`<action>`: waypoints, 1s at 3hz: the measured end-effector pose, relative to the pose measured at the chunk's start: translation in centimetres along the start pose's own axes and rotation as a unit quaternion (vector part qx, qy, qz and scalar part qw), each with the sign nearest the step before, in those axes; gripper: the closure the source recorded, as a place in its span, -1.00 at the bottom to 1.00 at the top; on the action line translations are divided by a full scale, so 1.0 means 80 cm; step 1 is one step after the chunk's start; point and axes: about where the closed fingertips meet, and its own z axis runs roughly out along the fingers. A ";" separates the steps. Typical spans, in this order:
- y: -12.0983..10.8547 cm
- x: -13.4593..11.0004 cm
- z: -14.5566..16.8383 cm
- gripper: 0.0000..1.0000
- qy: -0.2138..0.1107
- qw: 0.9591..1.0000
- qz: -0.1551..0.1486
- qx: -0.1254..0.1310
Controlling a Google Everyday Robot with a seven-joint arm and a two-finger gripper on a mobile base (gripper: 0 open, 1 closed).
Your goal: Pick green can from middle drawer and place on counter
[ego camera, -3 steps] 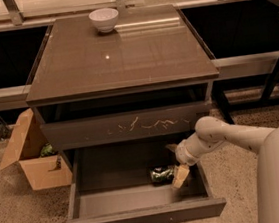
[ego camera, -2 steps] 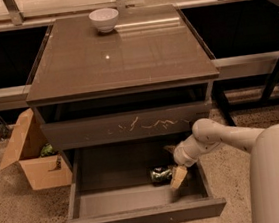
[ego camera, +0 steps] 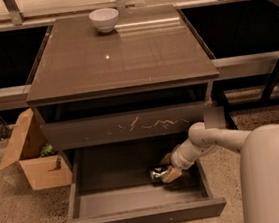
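Lying in the open drawer (ego camera: 141, 218), the can (ego camera: 159, 174) is seen near the drawer's right wall. The gripper (ego camera: 168, 166) is held down inside the drawer, right at the can, with its fingers (ego camera: 172, 174) spread apart. A bowl (ego camera: 104, 19) is set on the counter (ego camera: 118, 60), above the drawer.

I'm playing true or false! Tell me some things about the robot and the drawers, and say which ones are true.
1. The green can lies inside the open drawer. True.
2. The white bowl sits in the drawer. False: it stands on the counter, near the far edge.
3. The gripper is down in the drawer, right at the can. True.
4. The cardboard box on the floor is closed. False: its flap stands open.
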 end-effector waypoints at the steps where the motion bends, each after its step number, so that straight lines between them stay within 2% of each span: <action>1: 0.000 0.000 0.000 0.40 0.000 1.000 0.000 0.000; 2: 0.025 -0.028 -0.038 0.98 -0.047 0.998 -0.030 0.010; 3: 0.050 -0.047 -0.089 1.00 -0.101 0.993 -0.059 0.028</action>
